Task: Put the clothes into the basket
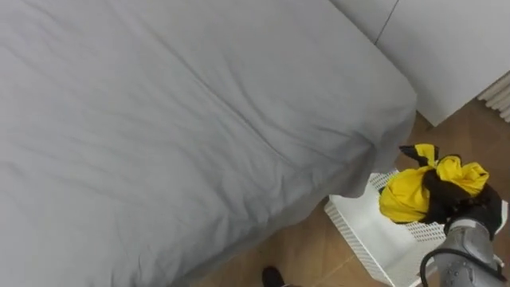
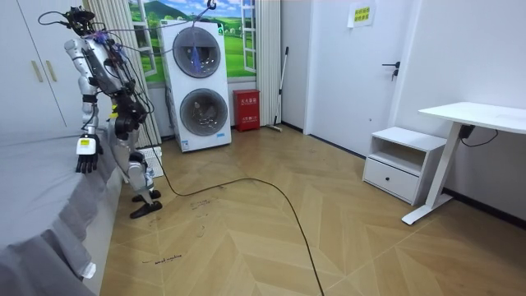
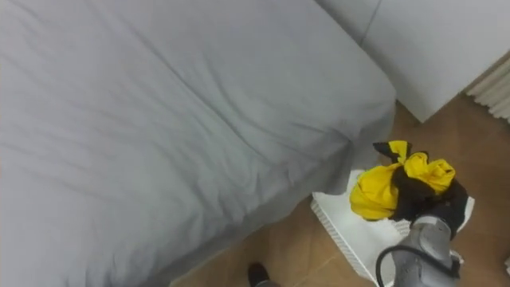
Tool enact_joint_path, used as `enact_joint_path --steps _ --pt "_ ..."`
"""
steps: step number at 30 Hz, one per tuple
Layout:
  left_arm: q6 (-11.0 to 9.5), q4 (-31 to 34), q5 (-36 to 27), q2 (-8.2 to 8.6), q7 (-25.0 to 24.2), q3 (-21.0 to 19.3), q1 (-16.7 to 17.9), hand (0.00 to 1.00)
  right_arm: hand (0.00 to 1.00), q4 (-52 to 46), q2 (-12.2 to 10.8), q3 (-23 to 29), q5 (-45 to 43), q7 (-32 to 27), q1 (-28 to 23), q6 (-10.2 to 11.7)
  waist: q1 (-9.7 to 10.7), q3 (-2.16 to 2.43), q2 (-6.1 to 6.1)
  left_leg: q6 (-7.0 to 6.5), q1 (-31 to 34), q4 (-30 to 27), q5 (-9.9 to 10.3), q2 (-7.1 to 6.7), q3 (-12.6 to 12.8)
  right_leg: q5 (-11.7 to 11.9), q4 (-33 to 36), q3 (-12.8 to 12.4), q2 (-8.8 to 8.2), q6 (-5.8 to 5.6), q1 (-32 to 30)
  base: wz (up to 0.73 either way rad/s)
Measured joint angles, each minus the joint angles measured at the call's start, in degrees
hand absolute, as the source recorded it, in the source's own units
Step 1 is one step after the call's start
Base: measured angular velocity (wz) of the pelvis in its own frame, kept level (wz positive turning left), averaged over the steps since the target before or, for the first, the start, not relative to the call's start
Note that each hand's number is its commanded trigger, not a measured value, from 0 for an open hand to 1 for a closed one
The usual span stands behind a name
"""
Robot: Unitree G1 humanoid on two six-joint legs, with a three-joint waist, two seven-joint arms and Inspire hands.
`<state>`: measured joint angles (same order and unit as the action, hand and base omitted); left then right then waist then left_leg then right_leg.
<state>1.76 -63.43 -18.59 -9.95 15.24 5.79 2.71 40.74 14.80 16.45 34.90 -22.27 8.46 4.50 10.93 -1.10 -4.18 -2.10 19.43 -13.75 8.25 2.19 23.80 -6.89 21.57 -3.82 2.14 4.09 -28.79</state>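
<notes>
1. The wide bed under a wrinkled grey cover point(image 1: 159, 119) takes up most of what we see. No clothes lie on the part of it in view. In the room view the robot stands on the wooden herringbone floor point(image 2: 271, 222) right against the bed's edge, which we judge keeps both bed and basket within arm's reach.

2. The white perforated plastic laundry basket point(image 1: 358, 227) sits on the floor just beside the bed's corner, partly tucked under the hanging cover. That is likely so a garment lifted off the bed needs only a short swing to reach it.

3. The crumpled yellow cloth garment with a dark trim point(image 1: 402, 195) is bunched into a ball over the basket's open top. We cannot tell whether its lower folds already touch the basket. It is bundled because it hangs from a single grip.

4. The right robot hand point(image 1: 456, 203), dark-fingered, is clenched around the garment's right side and holds it above the basket. We judge the task to be at the drop, with only a release left.

5. The left robot hand point(image 2: 86, 158) hangs loose by the bed's edge with its fingers relaxed and pointing down, grasping nothing.
</notes>
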Motion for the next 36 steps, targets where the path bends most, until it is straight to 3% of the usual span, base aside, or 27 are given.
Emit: enact_joint_path --steps 6,13,36 --pt "-1.2 0.6 -0.1 -0.04 -0.5 2.1 -0.9 0.00 0.00 4.1 1.0 -2.2 2.9 -2.3 0.6 0.5 -1.9 0.01 -0.35 -0.02 1.0 0.3 -1.0 -0.75 -2.3 -0.3 0.3 2.5 -1.12 0.36 -0.4 0.19" --pt "-2.3 1.8 0.0 -0.15 -0.5 4.5 -1.0 0.00 0.00 4.4 1.6 -4.0 3.0 -4.0 1.3 1.2 -2.1 0.00 -0.43 -0.47 2.3 0.2 -1.3 -1.45 -3.9 -1.8 2.4 4.2 -2.72 0.06 -1.9 0.19" --pt "-3.8 4.1 -4.5 -0.35 0.3 5.8 0.1 0.00 0.00 4.2 3.5 -4.1 0.1 -8.0 2.2 3.7 -2.3 -0.10 -0.30 -0.54 3.1 0.1 -1.4 -2.08 -3.9 -3.3 4.5 4.7 -3.58 0.09 -3.5 0.01"
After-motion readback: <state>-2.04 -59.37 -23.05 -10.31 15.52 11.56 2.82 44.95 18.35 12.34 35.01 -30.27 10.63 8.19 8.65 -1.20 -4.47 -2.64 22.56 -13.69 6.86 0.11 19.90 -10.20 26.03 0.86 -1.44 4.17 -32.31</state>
